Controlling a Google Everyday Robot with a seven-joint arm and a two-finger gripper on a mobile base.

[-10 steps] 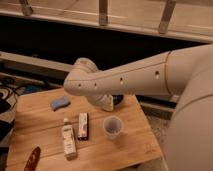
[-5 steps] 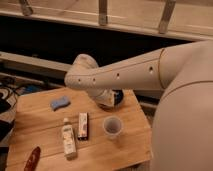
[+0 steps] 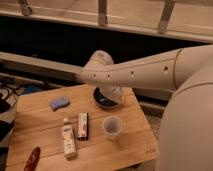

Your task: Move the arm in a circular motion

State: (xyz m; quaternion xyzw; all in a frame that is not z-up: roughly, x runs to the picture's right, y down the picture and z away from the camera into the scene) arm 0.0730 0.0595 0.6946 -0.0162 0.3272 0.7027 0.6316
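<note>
One big white arm (image 3: 150, 70) is swinging right and farther back over wooden table (image 3: 45, 127), circling on. Gripper (image 3: 107, 96) is hanging above dark bowl (image 3: 102, 102).

Cream-white arm (image 3: 135, 72) of thick smooth tubes, rounded joints, dark screw holes.

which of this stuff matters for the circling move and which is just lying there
Job:
arm
gripper, over the table's far edge

Lying about:
blue sponge
white bottle
snack bar
cup
red item
wooden table
</note>
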